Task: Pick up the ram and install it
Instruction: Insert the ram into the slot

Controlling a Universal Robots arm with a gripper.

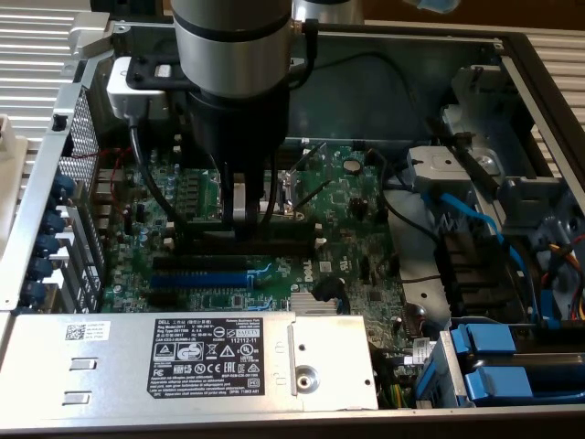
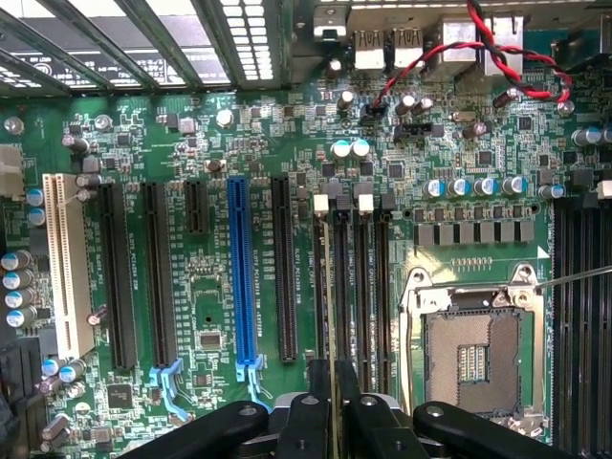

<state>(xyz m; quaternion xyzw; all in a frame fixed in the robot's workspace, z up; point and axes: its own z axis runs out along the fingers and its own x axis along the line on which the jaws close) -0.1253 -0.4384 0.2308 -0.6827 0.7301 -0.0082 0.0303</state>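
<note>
My gripper [image 1: 243, 212] hangs straight down over the green motherboard [image 1: 347, 201] inside the open computer case. In the wrist view the gripper [image 2: 334, 397] is shut on the ram [image 2: 332, 287]. The ram shows edge-on as a thin pale line running away from the fingers [image 2: 304, 421]. It lies along the row of black memory slots [image 2: 356, 287] with white end clips [image 2: 320, 203]. I cannot tell whether it sits in a slot or hovers just above. In the exterior view the arm's body hides the stick.
A blue expansion slot [image 2: 243, 277] and black slots lie beside the memory slots; the open processor socket [image 2: 471, 354] is on the other side. Red-black wires [image 2: 449, 57] run near the rear ports. A labelled metal box [image 1: 210, 352] and blue drive caddies [image 1: 494, 352] border the board.
</note>
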